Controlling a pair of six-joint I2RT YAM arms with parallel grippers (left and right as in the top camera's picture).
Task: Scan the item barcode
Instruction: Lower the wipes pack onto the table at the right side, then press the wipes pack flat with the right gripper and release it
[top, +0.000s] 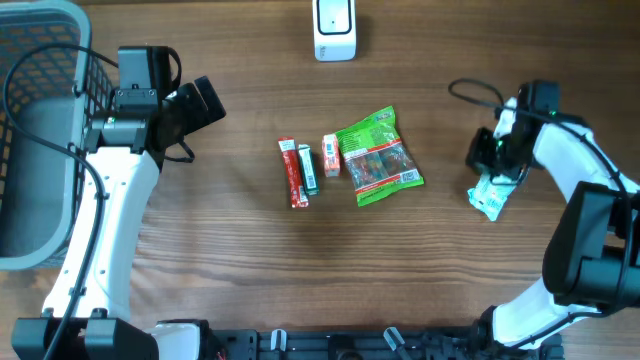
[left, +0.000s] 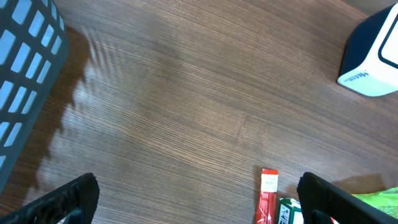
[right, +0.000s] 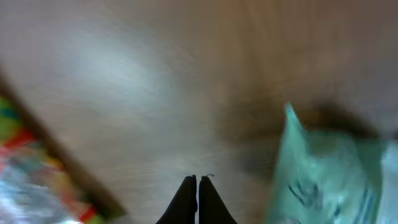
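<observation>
You are seeing the right end effector (right: 198, 186) pinching fully closed on nothing, its tips meeting just beside the pale green packet (right: 323, 174), which is lying on the worktop (top: 230, 230) at the right side. The left end effector (left: 196, 190) is hovering wide open near the basket (top: 40, 130). The scanner (top: 334, 30) is standing at the far edge, well apart from the packet.

The left arm (top: 115, 215) and right arm (top: 565, 165) are cased in white, jointed in black, and trailed by black cables (top: 472, 92).
</observation>
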